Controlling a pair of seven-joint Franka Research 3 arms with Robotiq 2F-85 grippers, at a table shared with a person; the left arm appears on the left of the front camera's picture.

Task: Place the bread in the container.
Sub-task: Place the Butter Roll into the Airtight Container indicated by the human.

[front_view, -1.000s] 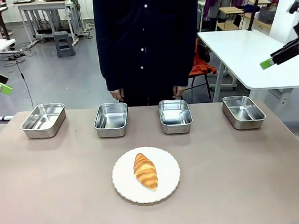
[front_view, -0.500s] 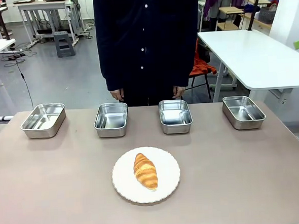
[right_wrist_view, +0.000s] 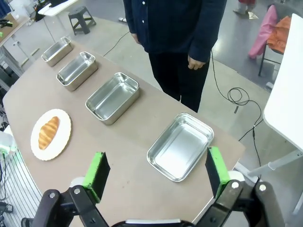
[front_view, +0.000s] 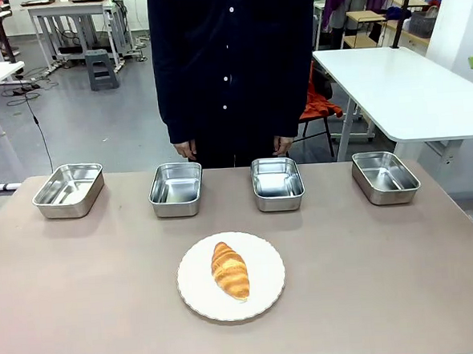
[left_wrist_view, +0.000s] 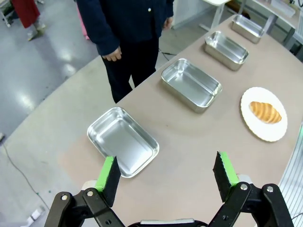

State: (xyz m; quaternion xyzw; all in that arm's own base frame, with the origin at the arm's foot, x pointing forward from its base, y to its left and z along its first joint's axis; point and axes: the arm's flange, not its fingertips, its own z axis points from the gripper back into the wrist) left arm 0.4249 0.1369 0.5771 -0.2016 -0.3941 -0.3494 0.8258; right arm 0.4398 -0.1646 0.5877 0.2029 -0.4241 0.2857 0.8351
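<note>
The left gripper (left_wrist_view: 165, 175) hangs high above the left end of the table (front_view: 84, 315). Its jaws are spread wide and nothing is between them. Below its green pads (left_wrist_view: 105, 174) lies the leftmost container (left_wrist_view: 122, 148). The right gripper (right_wrist_view: 156, 172) hangs in the same way above the right end, with jaws released and empty, and the rightmost container (right_wrist_view: 180, 146) lies below it. Neither gripper touches anything.

On the near middle of the table stands a round white plate (front_view: 194, 298) with a scalloped edge. The bread (front_view: 230, 270), a golden-brown croissant, lies on the middle of this plate, with its long side running roughly from near to far. It is on the plate, not in a container.

Behind the plate and well apart from it, four shiny steel containers stand in one row across the table, with their bare bottoms showing. The second container from the left (front_view: 176, 189) and the second container from the right (front_view: 277, 182) are the closest to the plate.

At the far edge, behind these two middle containers, stands a person (front_view: 233, 57) in a dark buttoned top. The person's hands (front_view: 187, 150) hang down at the sides, apart from the table.
</note>
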